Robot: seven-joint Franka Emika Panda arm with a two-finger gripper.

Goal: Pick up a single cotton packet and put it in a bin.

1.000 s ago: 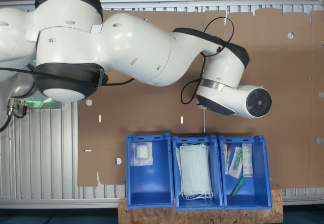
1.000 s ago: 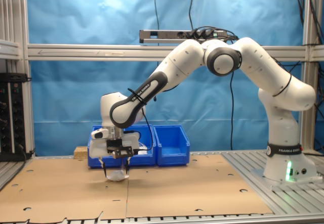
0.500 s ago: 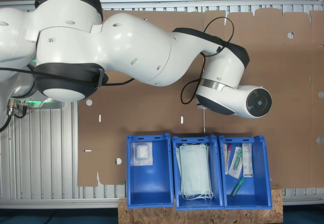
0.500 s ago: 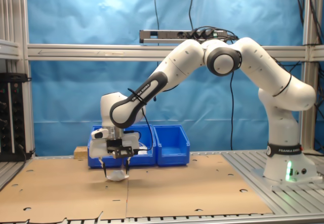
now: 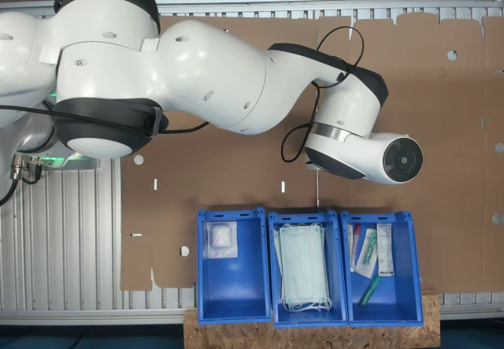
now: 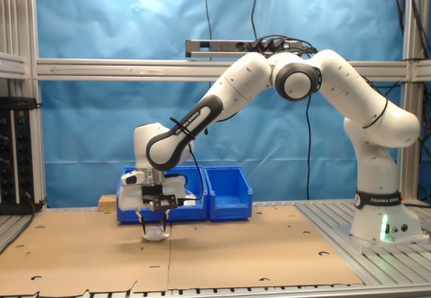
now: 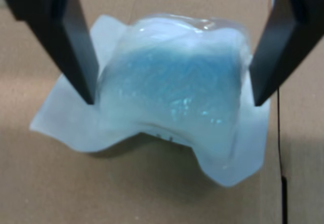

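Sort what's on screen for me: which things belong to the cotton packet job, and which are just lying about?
Belongs to the job:
- cotton packet, on the cardboard between the pincer fingers
- blue bins, any of the three

Just lying about:
- face masks in the middle bin
- long wrapped items in the end bin
- another white packet already in a bin

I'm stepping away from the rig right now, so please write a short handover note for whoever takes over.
End effector: fingers at both sides of the cotton packet, starting to close on its puffy centre; it rests on the cardboard.
Packet sits in front of the blue bins; one bin already holds a similar white packet, another face masks, the third narrow wrapped items.
Done: approach.
Left: finish the grip, lift, carry to a bin, release.
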